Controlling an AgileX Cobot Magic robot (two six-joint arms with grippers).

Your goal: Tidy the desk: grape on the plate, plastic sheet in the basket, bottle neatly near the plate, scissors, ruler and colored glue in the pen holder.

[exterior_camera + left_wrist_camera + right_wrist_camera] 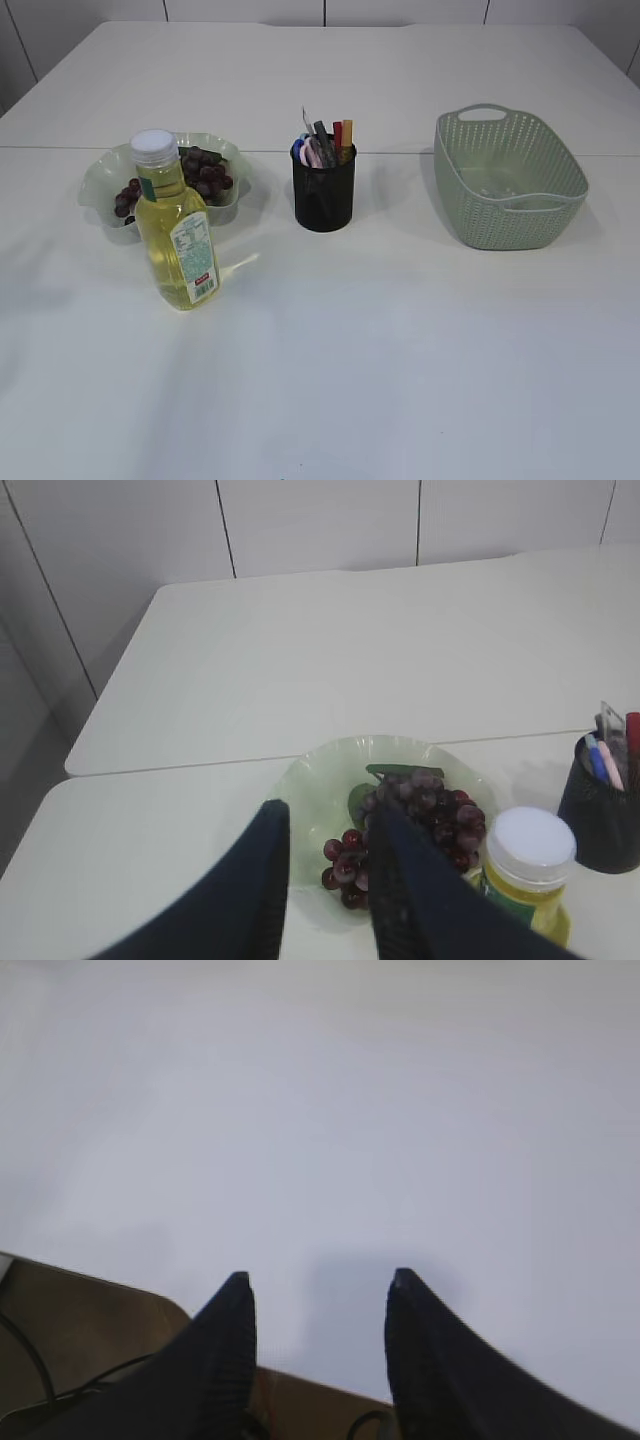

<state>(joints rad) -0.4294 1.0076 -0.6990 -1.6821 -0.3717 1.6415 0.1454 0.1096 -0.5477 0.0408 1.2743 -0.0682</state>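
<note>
A bunch of dark red grapes (205,172) lies on the pale green glass plate (100,180). The bottle (176,230) of yellow liquid with a white cap stands upright just in front of the plate. The black mesh pen holder (323,195) holds scissors (304,151), a grey ruler (323,140) and red and yellow glue sticks (343,133). A clear plastic sheet (497,190) shows faintly inside the green basket (545,160). My left gripper (328,815) hangs part open, high up and short of the plate (320,780), pointing towards it, holding nothing. My right gripper (320,1285) is open over bare table.
Neither arm appears in the exterior view. In the left wrist view the bottle cap (530,845) and pen holder (600,820) sit to the right of the fingers. The table's near edge, with a brown floor and cables below, lies under the right gripper.
</note>
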